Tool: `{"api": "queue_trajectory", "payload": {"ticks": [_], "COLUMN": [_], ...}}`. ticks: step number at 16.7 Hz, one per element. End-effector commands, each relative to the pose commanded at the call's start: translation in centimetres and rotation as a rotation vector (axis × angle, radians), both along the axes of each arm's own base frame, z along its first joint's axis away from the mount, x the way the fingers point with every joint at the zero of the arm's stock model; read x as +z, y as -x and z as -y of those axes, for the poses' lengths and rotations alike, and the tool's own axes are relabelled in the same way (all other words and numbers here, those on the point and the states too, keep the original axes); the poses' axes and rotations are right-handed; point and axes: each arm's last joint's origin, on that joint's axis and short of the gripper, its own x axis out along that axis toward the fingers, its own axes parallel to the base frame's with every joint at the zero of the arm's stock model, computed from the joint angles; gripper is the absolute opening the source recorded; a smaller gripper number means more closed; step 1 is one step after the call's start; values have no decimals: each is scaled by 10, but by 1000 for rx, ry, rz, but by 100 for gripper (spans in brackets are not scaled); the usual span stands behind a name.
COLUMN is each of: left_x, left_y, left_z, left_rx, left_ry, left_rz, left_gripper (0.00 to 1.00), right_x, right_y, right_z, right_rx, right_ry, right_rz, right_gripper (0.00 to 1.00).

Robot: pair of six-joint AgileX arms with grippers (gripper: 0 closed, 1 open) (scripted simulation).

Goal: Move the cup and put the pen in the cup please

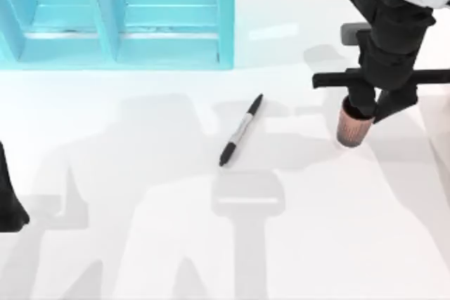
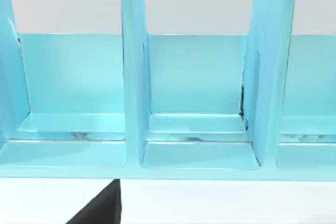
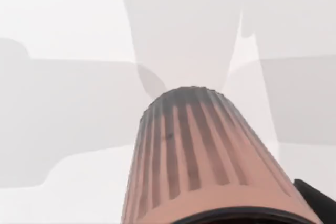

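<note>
While the right gripper (image 1: 371, 112) sits over the cup (image 1: 354, 128) at the table's right side, the top view shows its fingers at the cup's rim, one at the near lip and one just beyond, so I judge the jaws clenched on the cup, though the exact contact is hidden by the arm. Well apart from those jaws, toward the table's middle, the pen (image 1: 241, 130) lies flat and slanted on the white table (image 1: 140, 244), untouched. Behind it stands a blue shelf (image 1: 119, 15), and the left arm is parked at the table's left edge, its gripper (image 1: 10, 212) far from both things; whether its jaws are parted I cannot tell. From the left wrist view, the shelf (image 2: 189, 93) shows its open compartments and dividers, with a dark piece of that arm at the lower edge. From the right wrist view, the cup (image 3: 199, 156) is directly below the jaws, its ribbed copper side running away from the camera toward the table (image 3: 63, 24). The step in hand looks like moving the cup. Next, the cup wants setting down upright within reach of the pen, then the pen must be gripped, tipped upright and lowered into the cup's mouth.
</note>
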Motion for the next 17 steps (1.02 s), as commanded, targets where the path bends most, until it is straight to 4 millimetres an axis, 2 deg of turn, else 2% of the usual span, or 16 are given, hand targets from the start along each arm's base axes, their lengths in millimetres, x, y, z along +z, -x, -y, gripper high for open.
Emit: {"api": "queue_trajectory", "payload": {"ticks": [4,17], "left_x": [0,0], "left_y": [0,0], "left_z": [0,0], "left_rx": [0,0], "left_ry": [0,0], "left_rz": [0,0], "left_gripper": [100,100], "right_x": [-3,-3], "right_y": [0,0], "right_z": [0,0], "right_rx": [0,0], "right_ry": [2,2], "right_rz": [-3,-3], "right_gripper": [0,98]}}
